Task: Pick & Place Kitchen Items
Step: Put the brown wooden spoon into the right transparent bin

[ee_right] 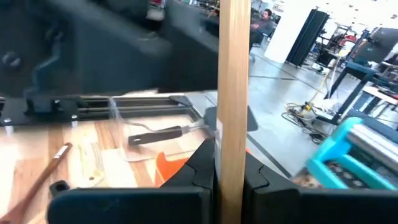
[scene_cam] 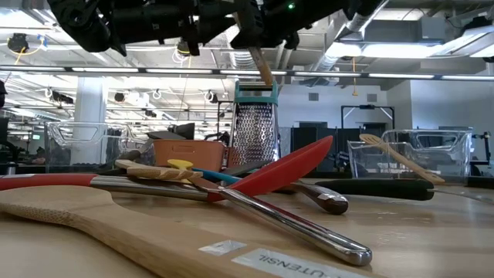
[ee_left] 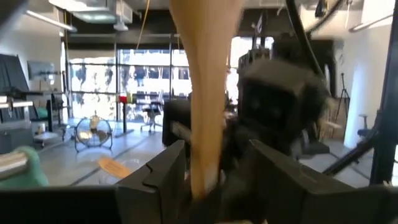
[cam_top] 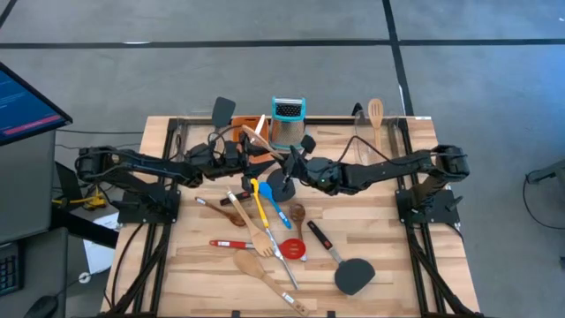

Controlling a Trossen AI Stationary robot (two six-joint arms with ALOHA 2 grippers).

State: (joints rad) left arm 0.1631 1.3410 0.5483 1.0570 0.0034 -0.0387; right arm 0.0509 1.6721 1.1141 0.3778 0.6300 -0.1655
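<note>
We are mid-handover above the tabletop [cam_top: 380,265], near twelve o'clock: right tool [ee_right: 231,165] clenched on the wooden utensil [ee_right: 233,81], left tool [ee_left: 214,168] released around it; next, close left.

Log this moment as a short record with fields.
right hand: shut on the wooden utensil, raised over the table's middle
left hand: open, straddling the same utensil
table: utensil pile lying loose, a red spoon among it
far edge: box grater upright, orange tray beside it
</note>
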